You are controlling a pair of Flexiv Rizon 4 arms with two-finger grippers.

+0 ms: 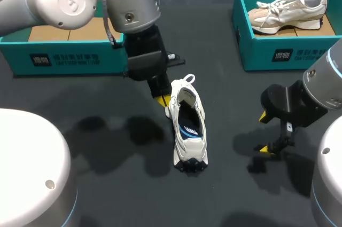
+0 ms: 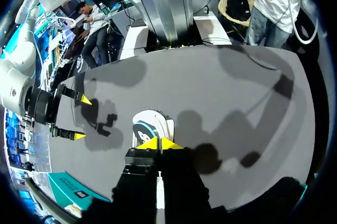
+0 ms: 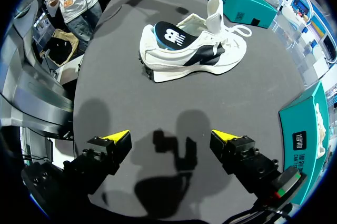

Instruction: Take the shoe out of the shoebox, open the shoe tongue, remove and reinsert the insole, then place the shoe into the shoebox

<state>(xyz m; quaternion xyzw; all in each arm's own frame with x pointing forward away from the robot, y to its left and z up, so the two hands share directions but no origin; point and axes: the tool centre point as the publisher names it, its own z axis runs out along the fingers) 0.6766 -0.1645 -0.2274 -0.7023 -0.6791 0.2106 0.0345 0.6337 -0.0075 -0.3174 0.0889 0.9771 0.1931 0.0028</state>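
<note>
Well above the shoe (image 3: 195,58), by its laced front, the left gripper (image 2: 159,143) has its tips pressed together, with nothing visibly pinched. The shoe stands on the table (image 1: 224,195), tongue (image 3: 214,10) raised and insole (image 1: 190,124) inside, so insole removal looks to come next. That calls for a pinch on the insole's heel edge. Farther from the shoe, the right gripper (image 1: 265,133) hangs spread and empty. Farthest off is the shoebox (image 1: 69,59).
</note>
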